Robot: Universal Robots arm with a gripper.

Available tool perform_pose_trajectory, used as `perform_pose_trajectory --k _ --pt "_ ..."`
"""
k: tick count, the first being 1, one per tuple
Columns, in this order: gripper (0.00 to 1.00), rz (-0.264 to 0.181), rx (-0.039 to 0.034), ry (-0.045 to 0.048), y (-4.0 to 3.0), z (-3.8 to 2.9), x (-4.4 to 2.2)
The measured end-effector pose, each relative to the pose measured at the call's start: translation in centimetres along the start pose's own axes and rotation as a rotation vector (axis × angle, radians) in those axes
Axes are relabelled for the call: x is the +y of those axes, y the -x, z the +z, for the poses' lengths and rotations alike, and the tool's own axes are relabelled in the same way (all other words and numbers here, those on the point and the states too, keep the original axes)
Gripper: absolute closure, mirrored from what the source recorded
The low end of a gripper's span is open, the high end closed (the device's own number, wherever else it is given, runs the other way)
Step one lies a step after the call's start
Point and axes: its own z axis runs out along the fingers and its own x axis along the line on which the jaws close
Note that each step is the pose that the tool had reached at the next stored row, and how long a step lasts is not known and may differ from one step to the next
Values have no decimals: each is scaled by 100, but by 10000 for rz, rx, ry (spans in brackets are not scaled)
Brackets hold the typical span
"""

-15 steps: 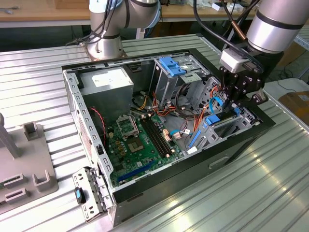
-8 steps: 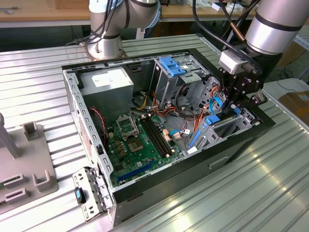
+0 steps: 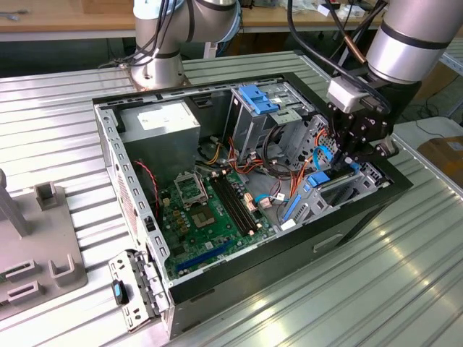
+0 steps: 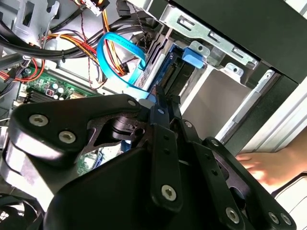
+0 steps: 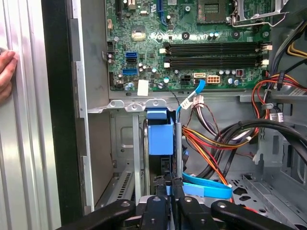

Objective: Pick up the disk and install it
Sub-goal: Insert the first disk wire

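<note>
The hand (image 3: 346, 163) (image 5: 169, 186) (image 4: 161, 103) is clenched, its black fingers (image 5: 159, 191) drawn close together at the near end of the disk (image 5: 160, 134) (image 3: 317, 181). I cannot tell whether they pinch a part of it or only press on it. The disk stands on its edge in a bay of the open computer case (image 3: 362, 217), at the case's near corner on the exterior view's right. In the first wrist view it shows a bright blue plastic carrier around a dark body, and the carrier's far end lies against a silver crossbar (image 5: 127, 104). No writing on it can be read. A light blue flat cable (image 5: 206, 189) (image 4: 115, 52) loops just beside the hand, with a bundle of red, orange and yellow wires (image 5: 206, 139) near it. Beyond the crossbar lies the green motherboard (image 5: 192, 48) (image 3: 210, 217) with its long black memory slots (image 5: 216, 55) and a small white sticker (image 5: 142, 87) whose print is too small to read. At the far side of the case sit a silver drive cage topped by a blue bracket (image 3: 257, 97) and a grey power supply (image 3: 159, 123) with a white label that is not legible. A person's fingers (image 5: 5, 72) (image 4: 261, 167) rest outside the case wall. The case lies on a ribbed metal counter (image 3: 405, 289), and a grey fixture (image 3: 36, 246) sits at the exterior view's left.
</note>
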Motion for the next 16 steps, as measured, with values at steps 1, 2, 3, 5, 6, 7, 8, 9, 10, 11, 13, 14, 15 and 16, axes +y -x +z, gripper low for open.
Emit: perform_pose_trajectory --k 1,2,3,5,6,7,8,9,10,11,13,14,15,16 --pt "84 0 1 0 0 3 0" --pt "84 0 1 0 0 7 1" --pt "84 0 -3 0 1 22 2" --pt "84 0 5 0 2 36 3" --pt "84 0 6 0 3 43 4" --pt "84 0 0 0 4 70 6" --pt "84 0 -9 -1 5 76 7" --pt "70 0 0 0 5 72 6" --pt "70 0 -1 0 4 65 6" --pt "70 0 -3 0 4 55 5" --pt "70 0 -1 0 2 32 3" --pt "70 0 -2 -1 2 22 2" --pt "70 0 -1 0 0 3 0" --pt "70 0 -1 0 -1 -15 -1"
